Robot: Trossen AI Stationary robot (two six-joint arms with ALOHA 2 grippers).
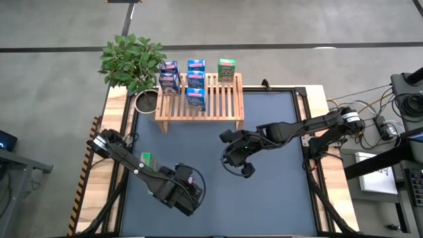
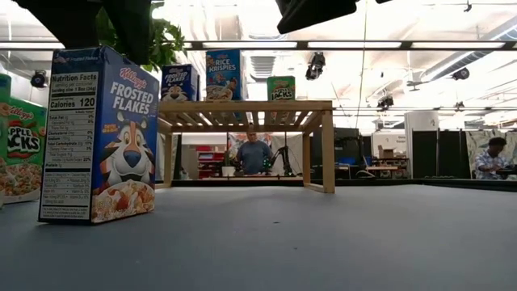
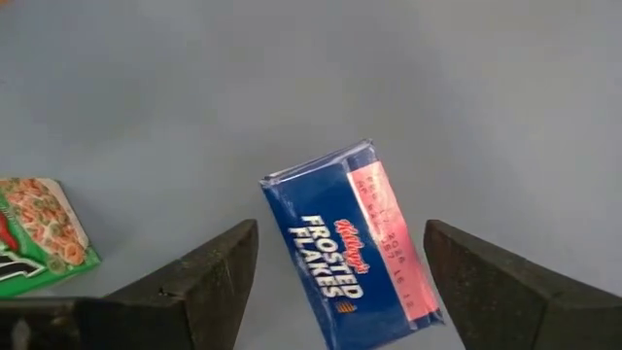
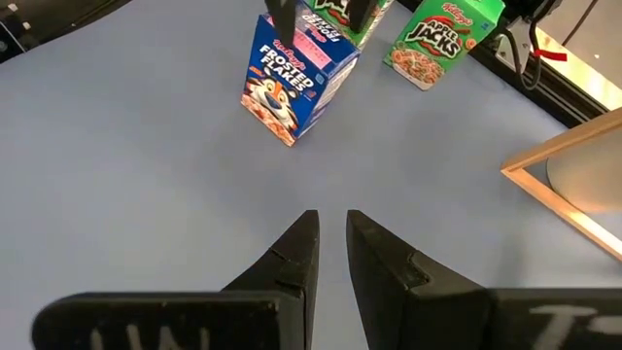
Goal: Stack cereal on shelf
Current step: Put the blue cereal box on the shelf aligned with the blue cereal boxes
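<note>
Left gripper (image 3: 335, 267): we are hovering straight above the Frosted Flakes box (image 3: 352, 243), fingers spread wide with the box top sitting between them, nothing gripped yet.
Right gripper (image 4: 330, 255): we are waiting over the middle of the counter (image 1: 277, 198), fingers nearly pinched together and holding nothing.
Step in hand: we are judging this as the pick of the blue box standing on the counter near the left arm.
Doing it well: the box looks turned at an angle to the fingers, so we are wanting the wrist squared to its narrow sides before dropping; we are also aiming to squeeze gently, since thin cardboard probably buckles.
Watch out: the Apple Jacks box (image 4: 439, 41) is standing just beside it, so we are keeping the fingers clear of it on the way down.
Shelf (image 1: 228, 112): we are seeing it at the far edge of the counter, beside the plant (image 1: 132, 61), with several boxes on the slats already.
Readable print: "Kellogg's Frosted Flakes", "Nutrition Facts", "Calories 120" on the near box; "Rice Krispies" (image 2: 224, 74) and "Apple Jacks" up on the shelf.
</note>
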